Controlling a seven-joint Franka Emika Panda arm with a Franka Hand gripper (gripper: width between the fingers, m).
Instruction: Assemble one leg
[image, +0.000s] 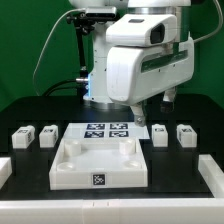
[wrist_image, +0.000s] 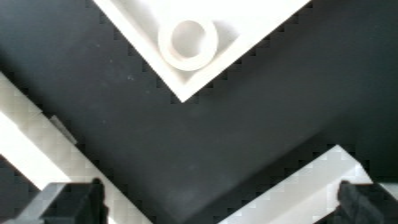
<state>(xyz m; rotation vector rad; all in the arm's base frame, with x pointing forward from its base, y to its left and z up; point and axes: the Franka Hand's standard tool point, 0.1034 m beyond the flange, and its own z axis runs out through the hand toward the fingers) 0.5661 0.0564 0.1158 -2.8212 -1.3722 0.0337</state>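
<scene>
Four small white legs with tags lie on the black table: two at the exterior view's left (image: 22, 137) (image: 47, 133) and two at its right (image: 160, 132) (image: 186, 133). The large white square tray-like piece (image: 97, 160) with round corner sockets lies in the middle front. My gripper (image: 150, 108) hangs above the table off the tray's front right corner. In the wrist view the gripper (wrist_image: 217, 203) is open and empty, its dark fingertips (wrist_image: 68, 205) wide apart. One tray corner with a round socket (wrist_image: 192, 40) shows beyond them. No leg shows in the wrist view.
The marker board (image: 107, 130) lies just behind the tray. White pieces sit at the front left edge (image: 4, 170) and front right edge (image: 212, 178). White strips (wrist_image: 36, 140) cross the wrist view beside the fingers.
</scene>
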